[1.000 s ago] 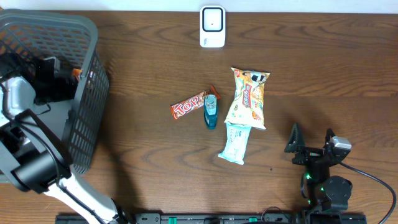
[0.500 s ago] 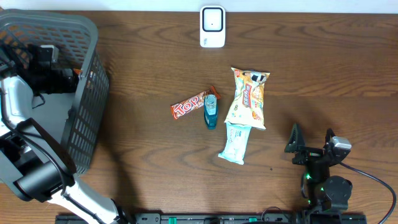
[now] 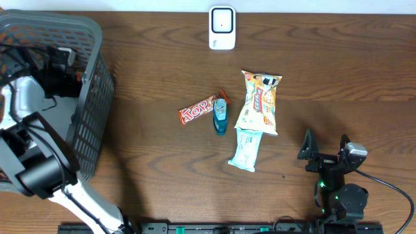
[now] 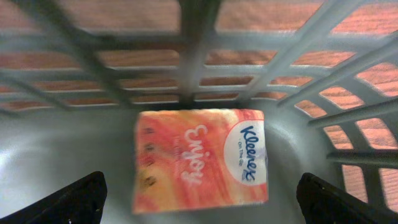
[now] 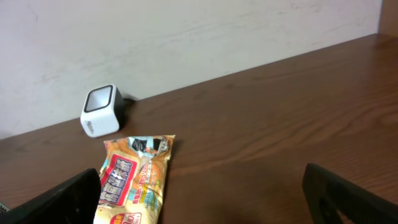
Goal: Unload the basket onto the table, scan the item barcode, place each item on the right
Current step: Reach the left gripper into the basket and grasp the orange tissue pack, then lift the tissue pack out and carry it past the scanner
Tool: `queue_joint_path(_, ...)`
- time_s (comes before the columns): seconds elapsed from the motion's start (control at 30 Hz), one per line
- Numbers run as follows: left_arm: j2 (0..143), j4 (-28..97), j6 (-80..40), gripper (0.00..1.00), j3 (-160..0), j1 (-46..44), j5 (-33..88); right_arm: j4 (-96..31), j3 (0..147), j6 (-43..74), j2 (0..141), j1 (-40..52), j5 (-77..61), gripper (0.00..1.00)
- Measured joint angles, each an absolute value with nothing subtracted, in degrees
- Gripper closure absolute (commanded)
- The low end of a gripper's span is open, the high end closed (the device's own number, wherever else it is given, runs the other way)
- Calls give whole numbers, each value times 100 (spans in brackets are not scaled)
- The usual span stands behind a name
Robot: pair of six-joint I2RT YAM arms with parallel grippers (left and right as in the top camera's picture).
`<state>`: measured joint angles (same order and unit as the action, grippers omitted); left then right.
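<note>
Hovering at pick-up stage, left gripper (image 4: 200, 179), jaws wide w/ nothing held, hangs over the orange Kleenex tissue pack (image 4: 200, 158) flat on the grey plastic mesh basket (image 3: 91, 97) floor; next, probably: descend, pinch pack, carry to small white cube scanner (image 3: 221, 27); right gripper (image 5: 200, 177) idle, likewise spread.

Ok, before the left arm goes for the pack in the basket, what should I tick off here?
1. Is the left gripper open: ok, its fingers stand wide apart.
2. Is the orange Kleenex tissue pack centred between those fingers: ok.
3. Does the pack lie flat on the floor of the grey plastic mesh basket: ok.
4. Where is the barcode: cannot tell, only the printed top face shows.
5. Is the white box-shaped scanner unobstructed: ok, bare wood around it.
6. Is the right gripper open and far from the basket: ok.
</note>
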<state>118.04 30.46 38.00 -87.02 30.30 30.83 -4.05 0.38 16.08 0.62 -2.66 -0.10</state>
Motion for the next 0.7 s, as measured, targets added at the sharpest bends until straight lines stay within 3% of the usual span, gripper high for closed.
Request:
queue_joint_path(0.37,12140,3030,3824,2,-8702,2871,3135,-405,38,1608,62,-266,-8,1)
queue_joint_path(0.47,12140,3039,3809,23,-8702,2871,3138,-405,38,1608,62,-266,-8,1)
queue_joint_path(0.53,12140,3050,3828,31,-8698,2871,3124,-405,38,1608,62,-266,-10,1)
queue_joint_path(0.7,12134,3050,3723,39,-8696,2871,2971,-405,38,1608,62,-266,-8,1)
